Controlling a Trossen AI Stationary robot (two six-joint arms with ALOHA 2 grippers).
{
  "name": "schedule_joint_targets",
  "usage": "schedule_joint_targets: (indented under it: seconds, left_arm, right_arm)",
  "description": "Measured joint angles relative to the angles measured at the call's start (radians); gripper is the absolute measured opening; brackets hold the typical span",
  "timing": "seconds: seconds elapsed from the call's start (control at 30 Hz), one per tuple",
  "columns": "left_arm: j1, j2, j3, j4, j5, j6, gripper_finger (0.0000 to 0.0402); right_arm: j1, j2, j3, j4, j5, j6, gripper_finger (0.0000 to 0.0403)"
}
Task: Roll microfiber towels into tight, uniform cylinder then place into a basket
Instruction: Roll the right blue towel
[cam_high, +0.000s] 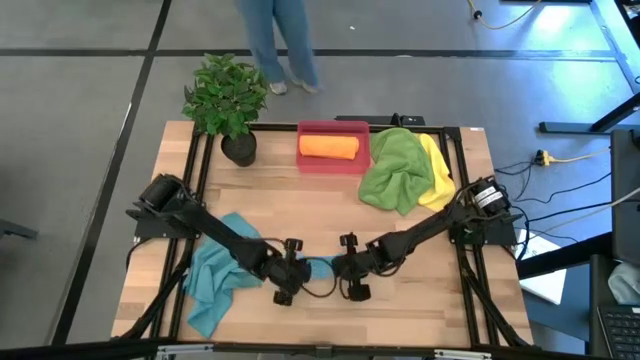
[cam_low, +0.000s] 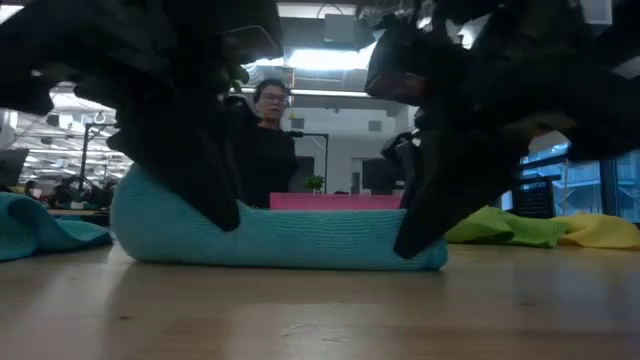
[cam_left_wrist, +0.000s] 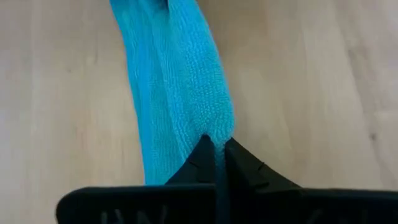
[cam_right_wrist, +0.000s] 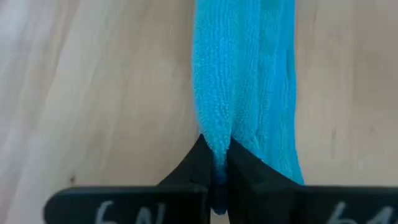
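A teal-blue microfiber towel, rolled into a long cylinder (cam_low: 290, 240), lies on the wooden table near the front edge (cam_high: 320, 265). My left gripper (cam_high: 291, 272) is shut on its left end and my right gripper (cam_high: 349, 272) on its right end. A second teal-blue towel (cam_high: 213, 280) lies crumpled on the table under the left arm. The red-pink basket (cam_high: 333, 164) stands at the far middle with a rolled orange towel (cam_high: 328, 146) in it. A green towel (cam_high: 393, 168) and a yellow towel (cam_high: 438, 168) lie heaped to its right. My left gripper pinches the left end of the teal roll (cam_left_wrist: 213, 127) between its two fingers, taking only a fold of the end. The fingers slant down from the table's left and point along the roll. The roll lies on the table. My right gripper pinches the roll's right end (cam_right_wrist: 214, 138) between its two fingers, on a fold of the cloth. The fingers slant down from the table's right, along the roll. That end rests on the table (cam_low: 430, 255).
A potted plant (cam_high: 228, 100) stands at the far left corner. A person (cam_low: 268, 140) stands beyond the table's far edge. Bare wood lies between the roll and the basket.
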Motion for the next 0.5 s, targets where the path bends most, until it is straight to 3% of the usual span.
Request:
schedule_joint_targets:
  seconds: [0.27,0.5]
  left_arm:
    - [0.099,-0.066,-0.177,0.242,0.255,-0.05,0.0]
    - [0.178,-0.067,-0.192,0.266,0.401,-0.076,0.0]
  right_arm:
    - [-0.071,0.001,-0.001,0.026,-0.184,0.124,0.0017]
    - [-0.107,0.001,-0.002,0.016,-0.234,0.288,0.0017]
